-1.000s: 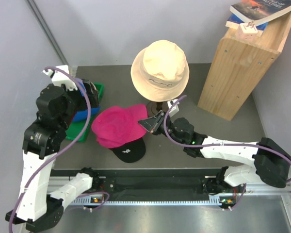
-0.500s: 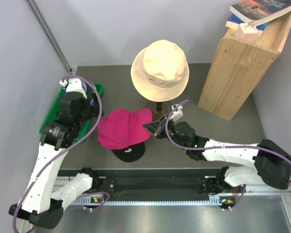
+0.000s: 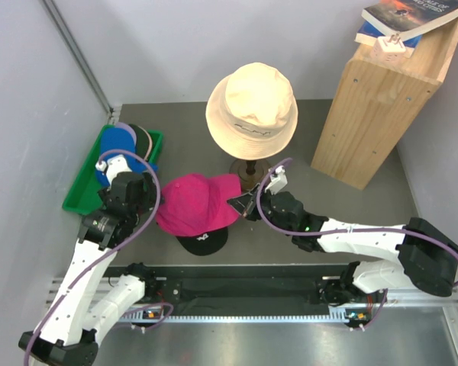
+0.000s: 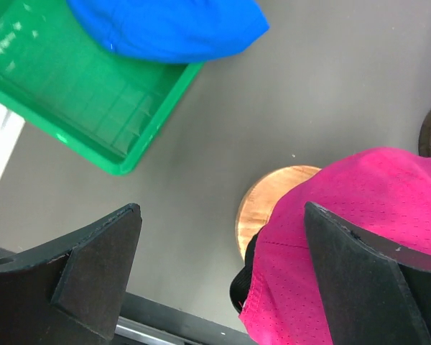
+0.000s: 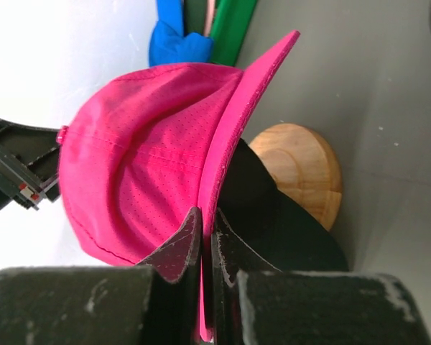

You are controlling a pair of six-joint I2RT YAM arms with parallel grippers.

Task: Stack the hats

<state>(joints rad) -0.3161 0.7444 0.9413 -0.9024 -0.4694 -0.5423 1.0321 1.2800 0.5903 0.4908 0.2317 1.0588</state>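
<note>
A magenta hat (image 3: 192,203) lies over a black hat (image 3: 202,241) whose brim sticks out toward the near edge. My right gripper (image 3: 243,204) is shut on the magenta hat's brim (image 5: 230,144), its jaws pressed flat on the cloth (image 5: 207,219). In the right wrist view the black hat (image 5: 273,223) sits under it on a round wooden form (image 5: 305,169). My left gripper (image 3: 148,200) hangs open at the magenta hat's left side, holding nothing (image 4: 223,215); the magenta hat (image 4: 359,237) is by its right finger. A blue hat (image 3: 116,142) lies in the green tray (image 3: 80,191).
A beige bucket hat (image 3: 252,107) on a stand rises right behind the magenta hat. A tall wooden box (image 3: 378,99) with books on top stands at the back right. The tray (image 4: 93,108) also holds a dark hat (image 3: 143,137), beside the blue hat.
My left arm has swung from over the green tray toward the near side, ending beside the magenta hat and uncovering the tray. The right gripper has shifted the magenta hat slightly right.
</note>
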